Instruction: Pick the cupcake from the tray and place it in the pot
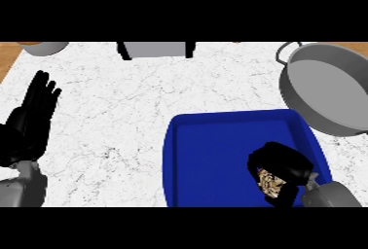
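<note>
Over the tray (208,160), right hand (282,165) curls around cupcake (271,182).

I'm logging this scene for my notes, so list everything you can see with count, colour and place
tray: one, blue, front right of the counter
cupcake: one, brownish, on the tray, inside the right hand's curled fingers
pot: one, grey, far right, beyond the tray
counter: one, white marbled
grey box: one, far edge, middle, cut off
round grey thing: one, far left corner, cut off
left hand: one, black, open, resting at the left edge
right hand: one, black, curled round the cupcake
</note>
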